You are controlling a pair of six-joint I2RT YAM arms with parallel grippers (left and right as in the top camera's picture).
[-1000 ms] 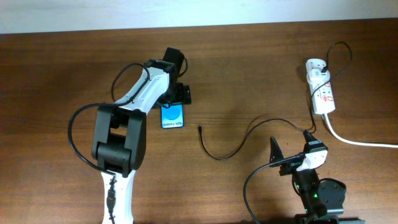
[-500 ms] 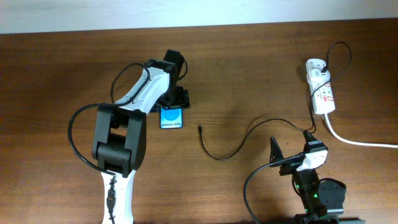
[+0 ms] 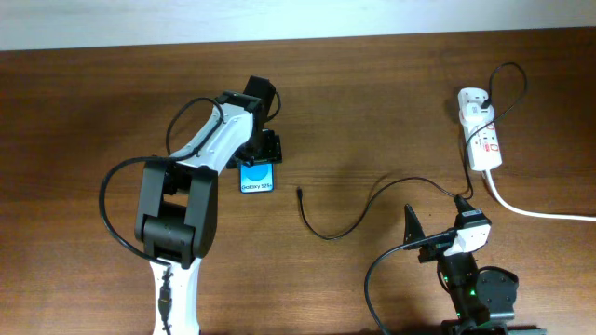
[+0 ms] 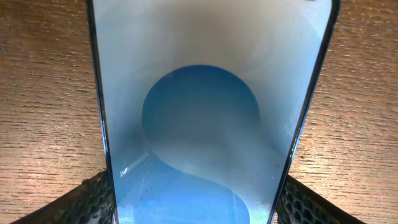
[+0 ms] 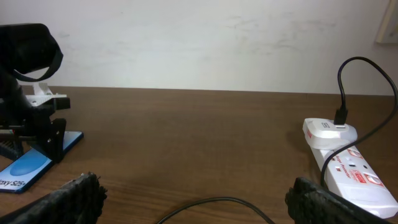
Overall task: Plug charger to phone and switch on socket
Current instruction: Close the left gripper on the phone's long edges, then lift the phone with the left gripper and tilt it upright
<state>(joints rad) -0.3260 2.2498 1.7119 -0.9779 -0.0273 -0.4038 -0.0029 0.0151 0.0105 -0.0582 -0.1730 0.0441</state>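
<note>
The phone (image 3: 257, 178) lies flat on the wooden table, blue screen up. My left gripper (image 3: 261, 151) is over its far end, a finger pressed on each long edge. In the left wrist view the phone (image 4: 205, 112) fills the space between my fingers (image 4: 196, 208). The charger cable (image 3: 340, 223) lies loose mid-table, its small black plug (image 3: 300, 193) right of the phone and apart from it. Its other end goes into the white socket (image 3: 481, 130) at the far right. My right gripper (image 3: 438, 221) is open and empty near the front edge. The right wrist view shows the cable (image 5: 211, 202) and the socket (image 5: 348, 162).
The socket's thick white cord (image 3: 531, 209) runs off the right edge of the table. A pale wall (image 5: 199, 43) stands behind the table's far edge. My left arm (image 3: 177, 214) stretches from the front edge to the phone.
My left gripper's fingers have closed in on the phone's far end, and the phone has shifted slightly. The right arm and the cable have not moved.
</note>
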